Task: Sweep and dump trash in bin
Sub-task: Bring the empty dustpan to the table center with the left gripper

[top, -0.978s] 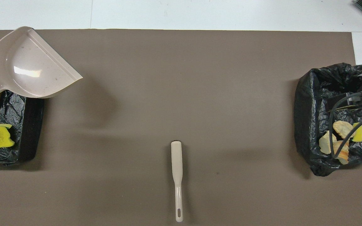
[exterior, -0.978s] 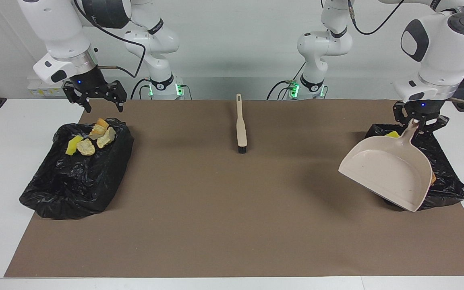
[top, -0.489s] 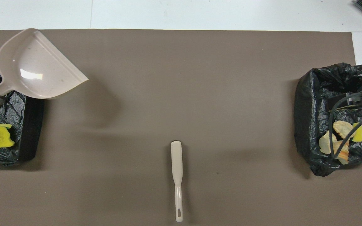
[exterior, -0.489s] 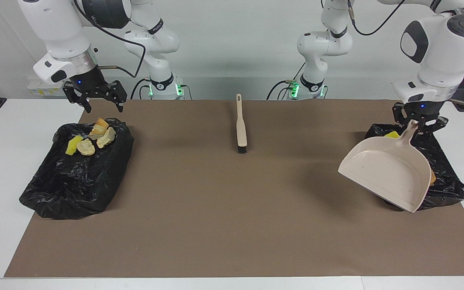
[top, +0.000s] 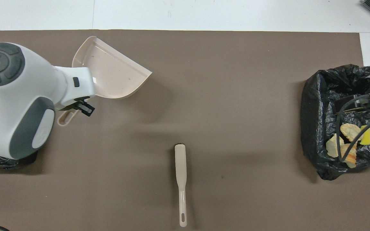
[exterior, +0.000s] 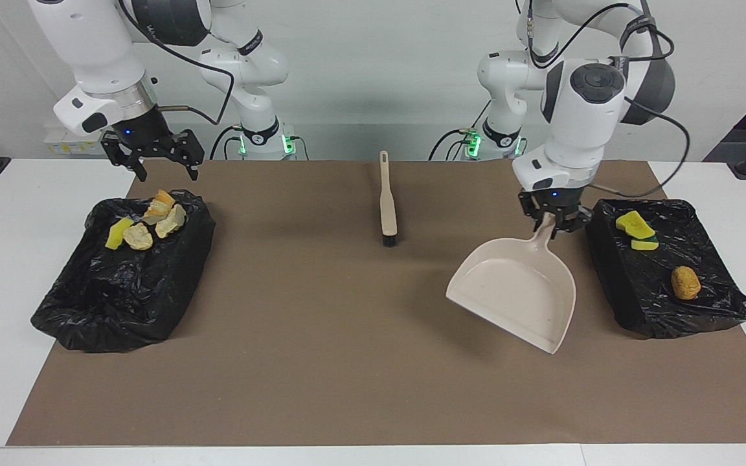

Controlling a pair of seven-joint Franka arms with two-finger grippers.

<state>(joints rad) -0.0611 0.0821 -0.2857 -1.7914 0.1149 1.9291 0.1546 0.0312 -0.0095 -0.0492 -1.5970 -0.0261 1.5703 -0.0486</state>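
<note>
My left gripper [exterior: 552,222] [top: 79,108] is shut on the handle of the beige dustpan [exterior: 517,294] [top: 111,72]. The pan hangs tilted and empty over the brown mat, beside the black-lined bin [exterior: 716,310] at the left arm's end. Trash lies in that bin: a yellow sponge chunk [exterior: 633,222], a green-backed one [exterior: 644,244] and a brown lump [exterior: 685,283]. My right gripper [exterior: 163,167] is open high over the second bin [exterior: 120,291] [top: 313,106]. This bin holds several scraps of trash [exterior: 146,223] [top: 345,141].
The beige brush [exterior: 386,200] [top: 181,178] lies on the mat's middle near the robots, bristles pointing away from them. The brown mat [exterior: 321,362] covers most of the white table. In the overhead view the left arm's body hides its bin.
The left arm has swung the dustpan off its bin toward the table's middle, uncovering the trash inside in the facing view. The right arm has not moved.
</note>
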